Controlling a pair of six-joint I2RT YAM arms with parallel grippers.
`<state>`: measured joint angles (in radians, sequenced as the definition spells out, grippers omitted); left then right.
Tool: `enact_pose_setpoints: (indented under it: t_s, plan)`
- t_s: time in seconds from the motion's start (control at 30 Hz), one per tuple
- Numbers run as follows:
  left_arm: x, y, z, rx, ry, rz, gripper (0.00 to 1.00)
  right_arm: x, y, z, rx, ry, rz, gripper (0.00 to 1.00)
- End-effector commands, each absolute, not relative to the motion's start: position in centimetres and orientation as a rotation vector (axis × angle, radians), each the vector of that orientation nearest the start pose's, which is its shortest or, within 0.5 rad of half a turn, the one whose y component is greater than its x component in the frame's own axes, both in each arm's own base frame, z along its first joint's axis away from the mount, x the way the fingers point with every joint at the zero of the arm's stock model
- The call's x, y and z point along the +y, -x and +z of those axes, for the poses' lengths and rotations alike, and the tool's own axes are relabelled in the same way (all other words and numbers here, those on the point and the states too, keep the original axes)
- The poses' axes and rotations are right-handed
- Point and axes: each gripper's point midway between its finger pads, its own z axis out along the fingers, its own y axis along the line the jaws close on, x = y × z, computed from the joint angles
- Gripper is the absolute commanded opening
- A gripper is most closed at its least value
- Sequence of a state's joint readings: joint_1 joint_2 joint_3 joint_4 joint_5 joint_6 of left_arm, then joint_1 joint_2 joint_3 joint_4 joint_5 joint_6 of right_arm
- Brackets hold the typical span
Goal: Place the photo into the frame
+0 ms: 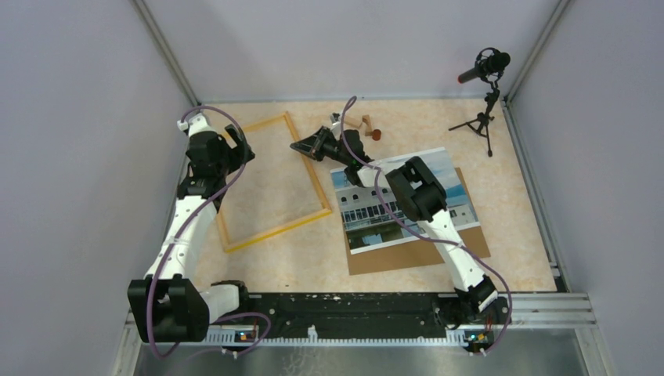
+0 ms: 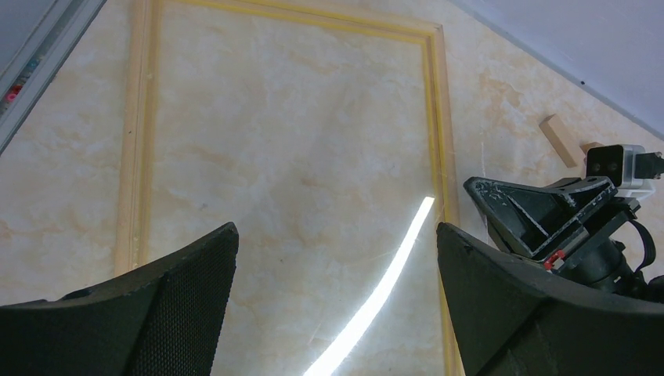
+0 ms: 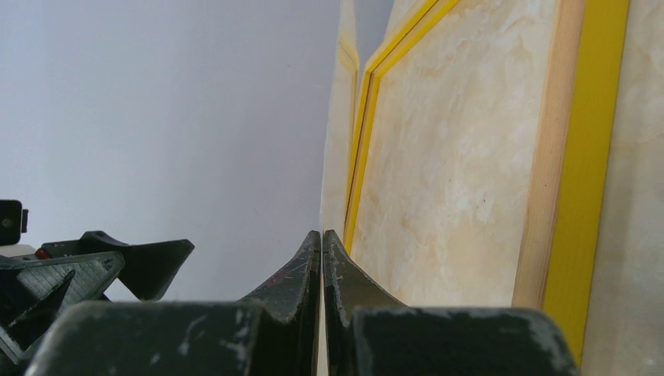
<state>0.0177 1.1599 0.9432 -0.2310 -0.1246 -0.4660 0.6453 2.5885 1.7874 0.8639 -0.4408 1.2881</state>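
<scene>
Bright, even light from above fills the top view, with soft, faint shadows. In the left wrist view a white streak of glare (image 2: 376,290) crosses the beige marbled worktop (image 2: 274,157). The right claw (image 3: 322,239), black and near its lens, looks slightly soft.

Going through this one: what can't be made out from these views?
- Top view: the right arm covers part of the photo; no wrist view shows it.
- Top view: the left arm hides the far-left corner of the frame.
- Top view: the wooden pieces are too small to identify.
- Right wrist view: whether the shut right gripper touches the frame; too close.
</scene>
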Motion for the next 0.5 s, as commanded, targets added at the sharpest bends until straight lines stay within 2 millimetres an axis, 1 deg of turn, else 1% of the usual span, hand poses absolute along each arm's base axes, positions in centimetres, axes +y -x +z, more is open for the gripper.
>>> enact_pose_setpoints:
  t_s: [0.0,0.47]
  plan:
    - [0.99,-37.87,23.85,1.868,0.544,-0.172,0.99,49.65,-47.34,12.84,1.782,-0.17,1.807,0.0]
    - [1.02,-37.8,23.9,1.866,0.545,-0.174,0.99,50.11,-47.38,12.03,1.815,-0.183,1.812,0.0]
